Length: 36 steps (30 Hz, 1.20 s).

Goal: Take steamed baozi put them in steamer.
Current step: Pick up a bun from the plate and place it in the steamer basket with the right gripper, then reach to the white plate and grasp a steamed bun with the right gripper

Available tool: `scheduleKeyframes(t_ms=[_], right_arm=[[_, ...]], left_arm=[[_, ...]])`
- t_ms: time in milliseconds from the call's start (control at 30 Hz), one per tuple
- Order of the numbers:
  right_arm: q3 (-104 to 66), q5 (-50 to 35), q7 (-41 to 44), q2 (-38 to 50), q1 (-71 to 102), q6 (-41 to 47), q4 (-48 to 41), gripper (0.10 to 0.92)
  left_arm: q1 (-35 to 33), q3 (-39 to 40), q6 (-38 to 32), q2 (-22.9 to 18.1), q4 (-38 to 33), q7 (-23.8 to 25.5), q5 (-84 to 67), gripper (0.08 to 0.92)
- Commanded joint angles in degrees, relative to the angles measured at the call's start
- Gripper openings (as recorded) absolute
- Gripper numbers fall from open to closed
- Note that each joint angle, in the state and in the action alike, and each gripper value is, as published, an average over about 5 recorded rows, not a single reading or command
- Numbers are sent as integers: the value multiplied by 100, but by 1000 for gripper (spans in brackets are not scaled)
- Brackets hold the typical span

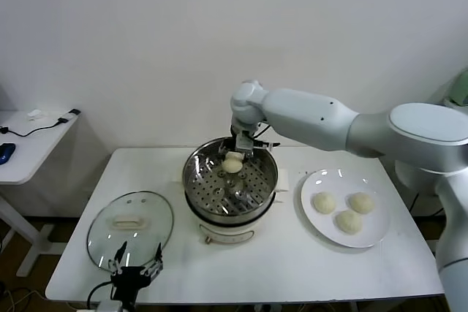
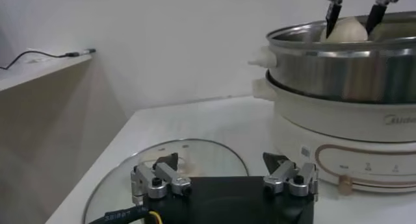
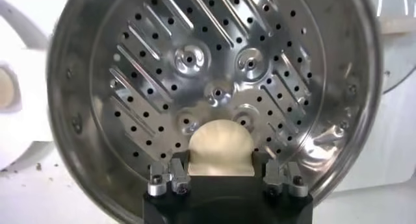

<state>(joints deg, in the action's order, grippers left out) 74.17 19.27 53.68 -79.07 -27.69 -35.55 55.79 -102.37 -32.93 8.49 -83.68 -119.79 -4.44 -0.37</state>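
My right gripper is shut on a cream-white baozi and holds it over the far part of the steamer, above its perforated steel tray. The wrist view shows the baozi pressed between the fingers. It also shows in the left wrist view above the pot rim. Three more baozi lie on the white plate to the right of the steamer. My left gripper is open and empty, low at the table's front left, by the glass lid.
The round glass lid with a cream handle lies flat on the table left of the steamer. A side desk with a cable and a blue mouse stands at far left. The wall is close behind the table.
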Motion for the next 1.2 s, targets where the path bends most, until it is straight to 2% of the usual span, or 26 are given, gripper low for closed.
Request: scheduleKeyframes(t_ms=[33, 300, 467, 567, 667, 767, 833, 900, 1033, 1200], right_arm=[[-171, 446, -200, -111, 284, -237, -453, 643], [-186, 158, -167, -114, 245, -284, -447, 803], [-57, -694, 245, 151, -226, -260, -59, 822], [26, -1614, 660, 460, -690, -241, 138, 823], [301, -3033, 1029, 963, -1313, 141, 331, 823], [975, -4924, 1221, 1581, -2026, 1071, 547, 823], [1343, -5792, 1276, 2011, -2379, 1817, 634, 823], [1515, -5991, 1276, 2376, -2569, 2349, 642, 823], [2217, -5603, 1047, 3015, -2768, 3028, 759, 823], [3032, -5407, 634, 3699, -2613, 3823, 1518, 823]], left_arm=[[6, -1, -11, 9, 20, -4, 3, 823], [18, 2, -6, 17, 1, 2, -2, 823], [15, 7, 1, 4, -28, 12, -1, 823], [4, 12, 1, 0, -51, 15, 2, 823], [-10, 7, -4, 6, -72, 17, 3, 823], [-20, -7, -14, 22, -89, 17, 3, 823], [-18, -17, -19, 32, -101, 16, 5, 823], [-15, -21, -25, 36, -111, 16, 7, 823], [-1, -15, -38, 34, -111, 16, 19, 823], [38, -39, -60, 26, -70, 13, 11, 823]])
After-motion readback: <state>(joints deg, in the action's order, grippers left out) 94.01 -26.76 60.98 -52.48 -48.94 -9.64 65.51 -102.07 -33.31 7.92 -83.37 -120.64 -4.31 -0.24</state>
